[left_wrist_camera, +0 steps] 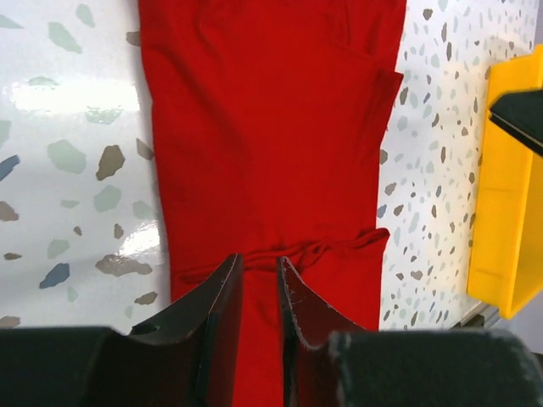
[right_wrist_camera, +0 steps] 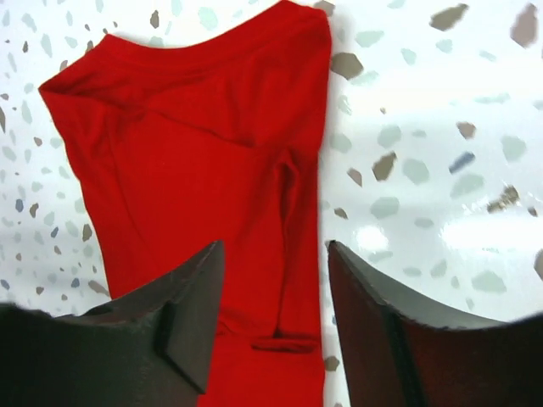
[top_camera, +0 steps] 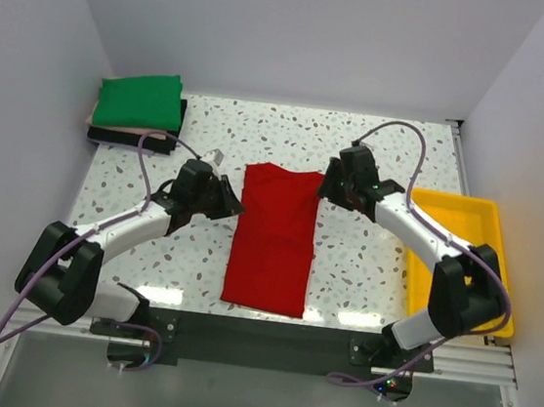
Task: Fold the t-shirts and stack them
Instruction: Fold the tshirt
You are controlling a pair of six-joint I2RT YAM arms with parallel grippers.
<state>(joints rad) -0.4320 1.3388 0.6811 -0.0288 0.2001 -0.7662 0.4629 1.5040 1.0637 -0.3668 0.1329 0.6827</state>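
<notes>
Top view, red t-shirt: The red t-shirt point(top_camera: 273, 238) is seen laid flat at the middle of the speckled table point(top_camera: 363, 263), folded into a long strip running near to far.
Top view, arms: The left gripper point(top_camera: 233, 202) is held at the strip's left edge, and the right gripper point(top_camera: 325, 185) at its far right corner.
Top view, stack: A folded green t-shirt point(top_camera: 141, 100) is piled on a pale pink t-shirt point(top_camera: 113, 129) and a black t-shirt point(top_camera: 122, 138) at the far left corner.
Top view, tray: A yellow tray point(top_camera: 458, 210) is set at the right edge, well apart from the shirts.
Left wrist view, tool: The left gripper point(left_wrist_camera: 260, 261) is shown with its jaws a narrow slit apart over the red t-shirt point(left_wrist_camera: 271, 127). Red cloth is seen through the gap, and no pinched fold can be made out.
Left wrist view, cloth: A creased ridge is seen across the cloth just beyond the fingertips. The yellow tray point(left_wrist_camera: 501, 212) is seen beyond the shirt.
Right wrist view, tool: The right gripper point(right_wrist_camera: 273, 246) is spread wide above the folded side edge of the red t-shirt point(right_wrist_camera: 195, 170), and nothing is held.
</notes>
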